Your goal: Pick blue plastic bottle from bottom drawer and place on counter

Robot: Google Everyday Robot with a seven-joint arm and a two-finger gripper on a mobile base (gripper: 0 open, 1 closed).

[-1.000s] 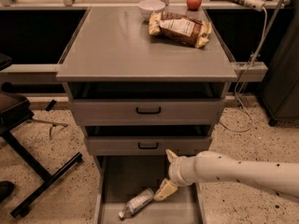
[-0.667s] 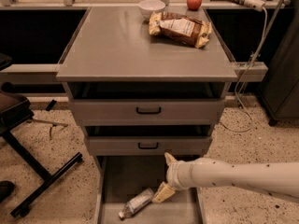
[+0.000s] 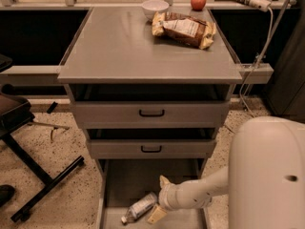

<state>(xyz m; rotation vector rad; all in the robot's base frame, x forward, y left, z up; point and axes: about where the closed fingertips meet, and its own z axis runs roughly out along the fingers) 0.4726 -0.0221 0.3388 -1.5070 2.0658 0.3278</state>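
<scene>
The blue plastic bottle (image 3: 139,207) lies on its side on the floor of the open bottom drawer (image 3: 125,180), its white cap towards the front left. My gripper (image 3: 157,199) is low inside the drawer, right at the bottle's right end. Its tan fingers (image 3: 164,181) are spread open, one behind and one in front of the bottle's end. Nothing is held. The grey counter (image 3: 119,46) is the broad top of the cabinet above.
A brown-yellow snack bag (image 3: 183,28), a white bowl (image 3: 155,6) and a red apple (image 3: 198,1) sit at the counter's back right. Two closed drawer fronts (image 3: 151,112) are above the open drawer. A chair base (image 3: 43,175) stands left. My white arm (image 3: 269,175) fills the lower right.
My gripper has moved left and down towards the bottle's end. More of the white arm now fills the lower right. The bottle has not moved.
</scene>
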